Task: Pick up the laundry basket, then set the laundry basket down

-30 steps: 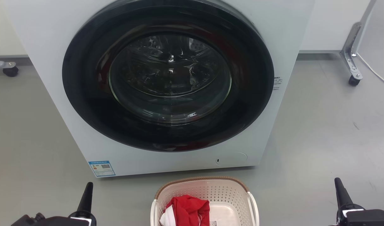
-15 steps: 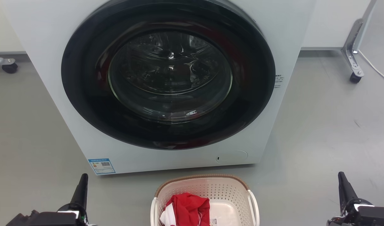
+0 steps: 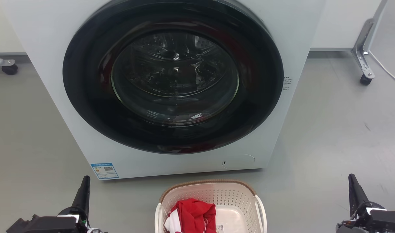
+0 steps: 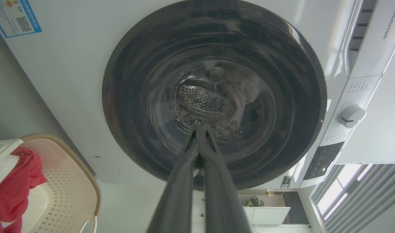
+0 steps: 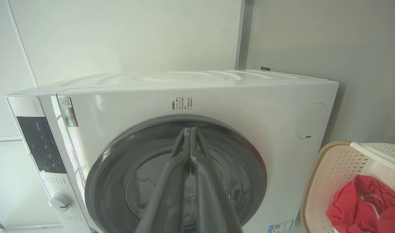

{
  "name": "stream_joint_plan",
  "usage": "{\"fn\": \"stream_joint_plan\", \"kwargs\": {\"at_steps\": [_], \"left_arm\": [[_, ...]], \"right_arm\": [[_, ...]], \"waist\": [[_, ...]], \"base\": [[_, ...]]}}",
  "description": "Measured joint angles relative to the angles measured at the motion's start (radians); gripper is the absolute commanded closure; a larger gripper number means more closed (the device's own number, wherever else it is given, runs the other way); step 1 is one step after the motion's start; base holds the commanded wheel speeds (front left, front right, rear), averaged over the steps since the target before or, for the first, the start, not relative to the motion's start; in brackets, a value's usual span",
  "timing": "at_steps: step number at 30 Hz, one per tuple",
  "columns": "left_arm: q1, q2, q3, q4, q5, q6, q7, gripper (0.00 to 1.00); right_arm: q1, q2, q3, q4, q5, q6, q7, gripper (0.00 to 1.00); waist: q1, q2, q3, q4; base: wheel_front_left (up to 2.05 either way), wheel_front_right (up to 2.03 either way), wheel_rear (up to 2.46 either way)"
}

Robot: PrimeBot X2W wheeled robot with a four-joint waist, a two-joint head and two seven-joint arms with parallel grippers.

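1. Left gripper (image 4: 199, 129): the two dark fingers are pressed together right to the tips, with nothing between them. In the head view it sits at the lower left, well apart from the load.
2. Right gripper (image 5: 188, 131): the same condition, with the fingers closed on each other and empty. In the head view it sits at the lower right, also well apart.
3. Laundry basket (image 3: 223, 196): it stands upright on the grey floor (image 3: 330, 145) between the two grippers and just in front of the washer (image 3: 39, 64). Its near end is cut off by the frame edge.
4. Contents: a red garment (image 3: 194, 214), with some white cloth beside it, is heaped toward the robot's left. The other half of the basket bottom is bare apart from a small label.
5. Handling, as judged: the perforated plastic shell is thin and probably light. The walls are likely to flex under a pinch, while the brown woven-look rim looks stiffer. The cloth adds little weight, but it sits off-centre, so a slight lean to the left on lifting is possible.
6. Grip points, as judged: one gripper should take the left handle (image 3: 157, 216) and the other the right handle (image 3: 261, 209). Both jaws would have to open first. The handles look smooth, so narrow fingers may slip, and an even, level lift is advisable.
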Motion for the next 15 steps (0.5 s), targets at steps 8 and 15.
{"fn": "stream_joint_plan", "kwargs": {"at_steps": [8,15], "left_arm": [[0.0,0.0,0.0,0.0,0.0,0.0,0.0,1.0],[0.0,0.0,0.0,0.0,0.0,0.0,0.0,1.0]], "right_arm": [[0.0,0.0,0.0,0.0,0.0,0.0,0.0,1.0],[0.0,0.0,0.0,0.0,0.0,0.0,0.0,1.0]], "waist": [[0.0,-0.0001,0.0,0.0],[0.0,0.0,0.0,0.0]], "base": [[0.0,0.0,0.0],[0.0,0.0,0.0]]}}
